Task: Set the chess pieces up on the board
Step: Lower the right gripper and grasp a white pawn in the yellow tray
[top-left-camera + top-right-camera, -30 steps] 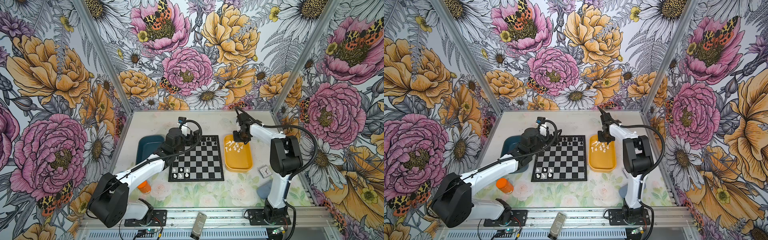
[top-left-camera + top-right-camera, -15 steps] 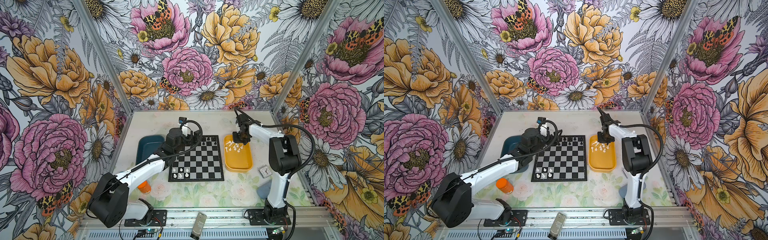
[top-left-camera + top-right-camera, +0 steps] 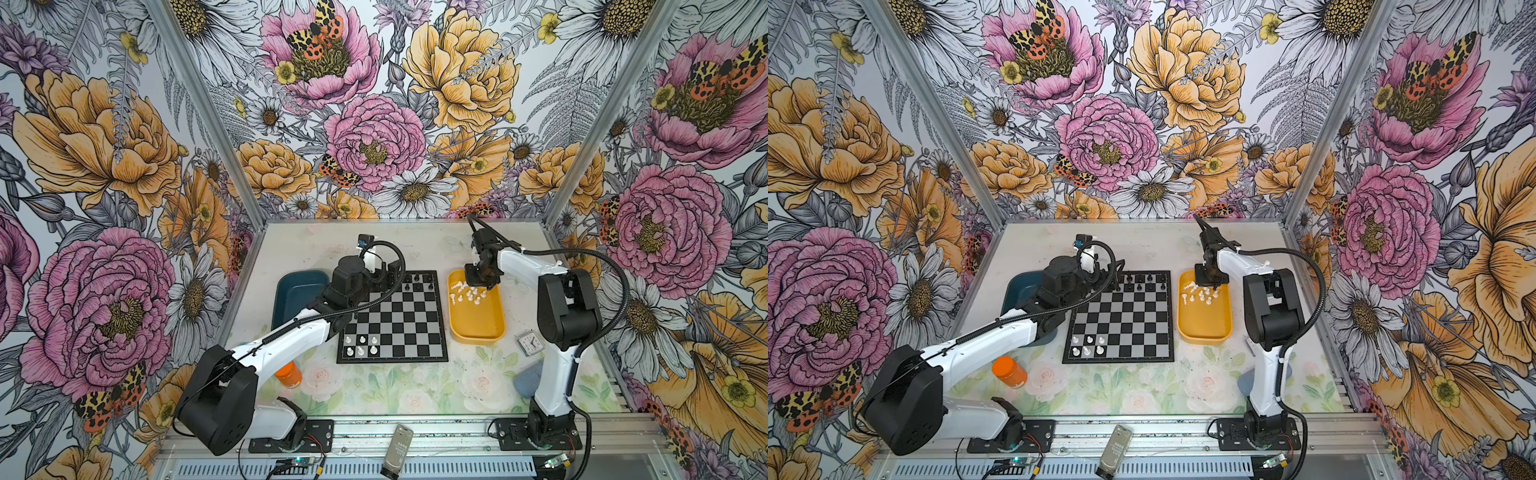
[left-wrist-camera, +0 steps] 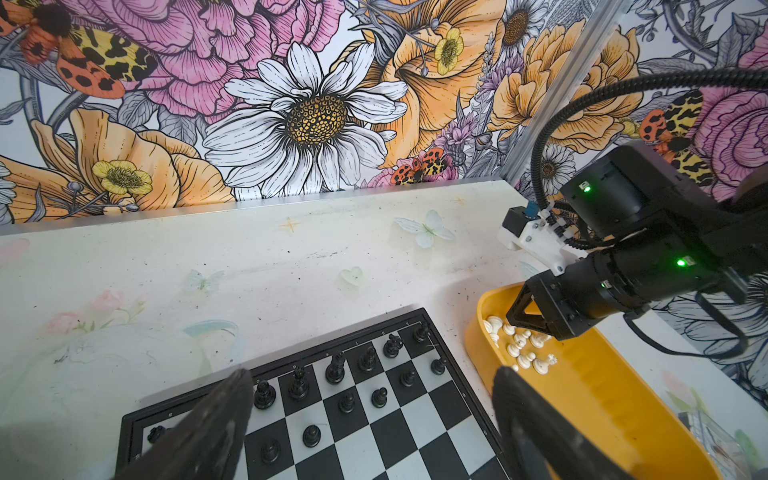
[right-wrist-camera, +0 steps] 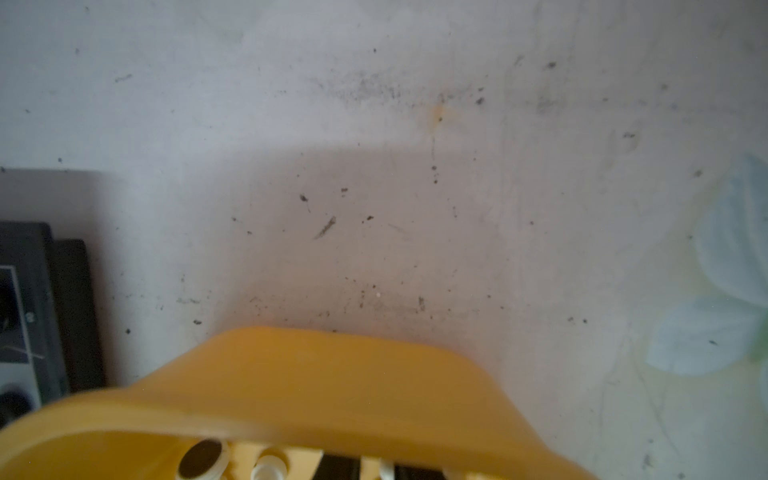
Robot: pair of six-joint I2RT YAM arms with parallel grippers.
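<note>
- White pieces (image 3: 467,293) lie loose at the far end of the yellow tray (image 3: 478,328), which sits on the counter (image 3: 415,386) just right of the board (image 3: 415,328).
- More white pieces stand in two short rows at the board's near left corner, and black pieces (image 3: 417,284) line its far edge.
- My right tool (image 3: 481,286) is down inside the tray among the loose white pieces, pointing at the tray floor.
- From the right wrist, only the ends of its dark fingers (image 5: 338,467) show. They are close together with something pale between them, and I cannot tell whether they are clamped on a piece.
- My left tool (image 4: 372,374) hangs over the board's far left corner, above the black pieces. Its fingers (image 4: 216,415) are wide apart with nothing held between them.
- A blue tray (image 3: 297,286) lies left of the board, partly under my left arm.
</note>
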